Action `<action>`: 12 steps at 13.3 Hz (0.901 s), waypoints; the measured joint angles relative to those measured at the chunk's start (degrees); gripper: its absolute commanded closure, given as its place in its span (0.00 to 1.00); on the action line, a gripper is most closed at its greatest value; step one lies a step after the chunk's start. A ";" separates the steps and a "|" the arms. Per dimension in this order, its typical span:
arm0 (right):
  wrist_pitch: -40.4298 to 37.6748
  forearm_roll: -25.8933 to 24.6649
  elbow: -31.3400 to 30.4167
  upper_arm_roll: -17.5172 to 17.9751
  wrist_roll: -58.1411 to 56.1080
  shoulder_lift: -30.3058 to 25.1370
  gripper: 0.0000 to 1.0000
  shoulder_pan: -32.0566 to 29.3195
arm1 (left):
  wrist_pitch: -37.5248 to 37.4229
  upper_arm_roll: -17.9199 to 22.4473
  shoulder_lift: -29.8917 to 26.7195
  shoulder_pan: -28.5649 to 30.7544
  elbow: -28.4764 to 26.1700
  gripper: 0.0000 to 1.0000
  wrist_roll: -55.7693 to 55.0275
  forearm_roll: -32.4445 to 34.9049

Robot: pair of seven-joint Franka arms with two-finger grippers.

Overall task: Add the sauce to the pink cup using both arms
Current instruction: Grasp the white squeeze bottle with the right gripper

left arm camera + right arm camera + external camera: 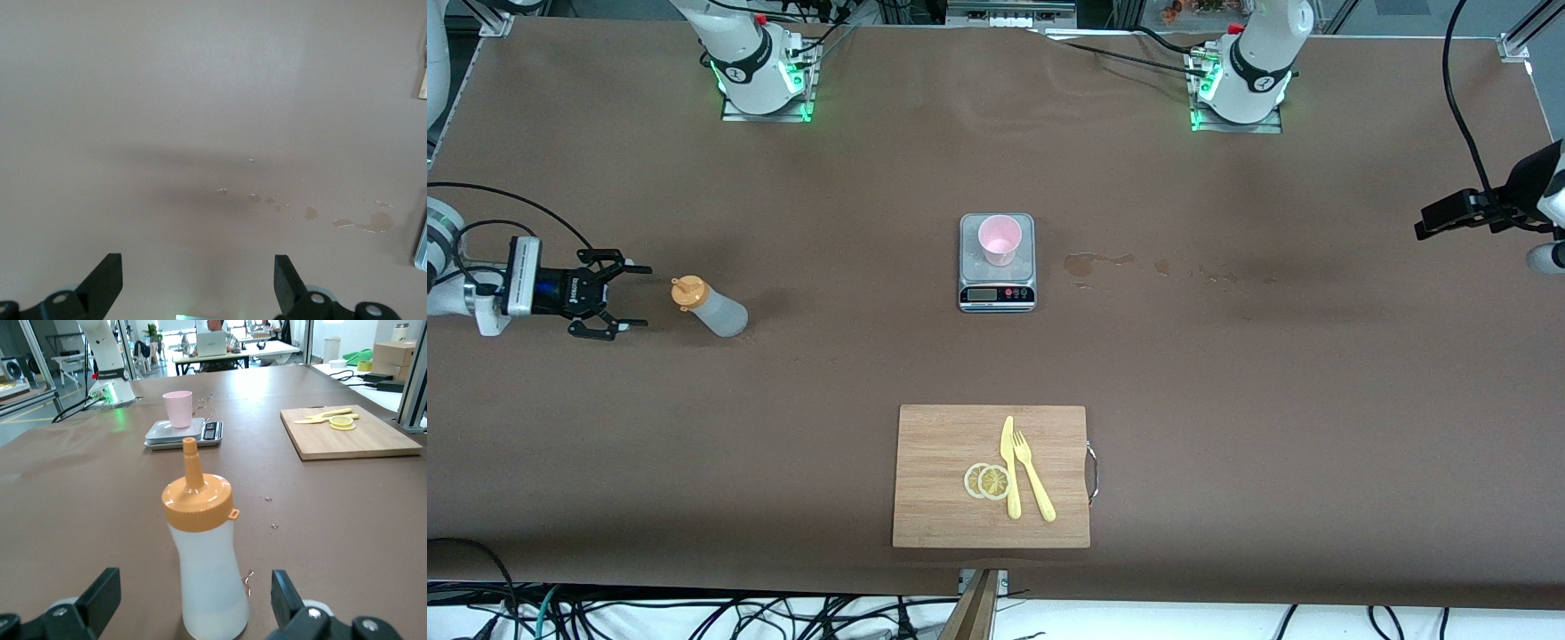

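The sauce bottle, whitish with an orange nozzle cap, stands upright on the table toward the right arm's end. My right gripper is level with it and open, its fingertips a short gap from the bottle and not touching it. The pink cup stands on the grey scale at mid-table and also shows in the right wrist view. My left gripper hangs open and empty over bare table at the left arm's end.
A wooden cutting board lies nearer the front camera than the scale, carrying two lemon slices, a yellow knife and a fork. Wet spill marks dot the brown table between the scale and the left arm's end.
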 measured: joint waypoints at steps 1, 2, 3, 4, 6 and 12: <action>0.22 0.22 0.01 0.00 -0.09 0.51 0.00 0.31 | 0.01 1.24 -1.27 -1.67 -0.06 0.00 0.00 0.01; 0.36 0.31 0.01 0.01 -0.38 0.97 0.00 0.77 | 0.01 1.78 -2.39 -2.80 -0.20 0.00 0.01 0.01; 0.52 0.40 0.01 0.02 -1.20 1.50 0.00 1.44 | 0.02 1.94 -3.21 -3.74 -0.36 0.00 0.01 0.01; 0.91 0.51 -0.07 0.02 -2.00 2.09 0.00 2.29 | 0.02 1.96 -3.86 -4.52 -0.55 0.00 0.01 0.01; 1.88 0.82 -0.91 0.03 -2.61 2.92 0.00 3.81 | 0.45 1.97 -4.95 -5.63 -1.43 0.00 0.00 0.01; 2.73 2.44 -2.58 0.03 -3.88 3.22 0.00 5.58 | 1.85 1.93 -5.34 -7.79 -2.58 0.00 0.01 0.01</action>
